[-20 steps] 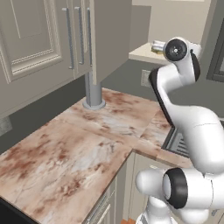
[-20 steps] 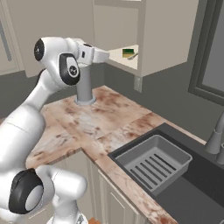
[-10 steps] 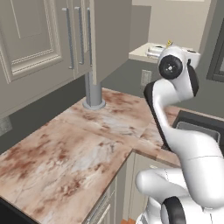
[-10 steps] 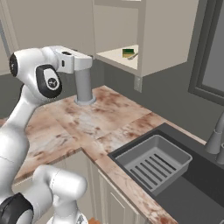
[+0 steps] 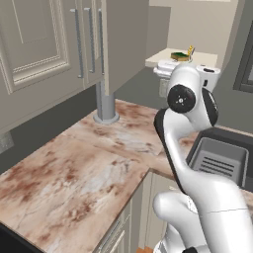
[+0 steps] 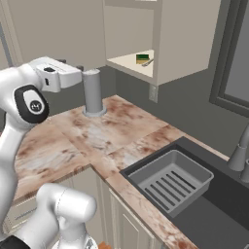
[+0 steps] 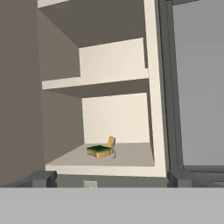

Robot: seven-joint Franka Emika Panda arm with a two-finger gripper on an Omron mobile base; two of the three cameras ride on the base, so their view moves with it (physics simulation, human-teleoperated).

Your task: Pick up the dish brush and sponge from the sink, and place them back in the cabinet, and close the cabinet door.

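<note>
Withdrawn leftward since before, the gripper [image 7: 106, 178] stands open and empty; sponge [image 7: 99, 151] and dish brush [image 7: 112, 145] rest in the cabinet [image 7: 131, 164].

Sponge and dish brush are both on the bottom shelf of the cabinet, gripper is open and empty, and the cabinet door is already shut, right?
Not quite: the cabinet door is open, swung out, as the left base view shows. The rest holds: the sponge and dish brush lie on the bottom shelf of the cabinet, and the gripper is open and empty.
</note>
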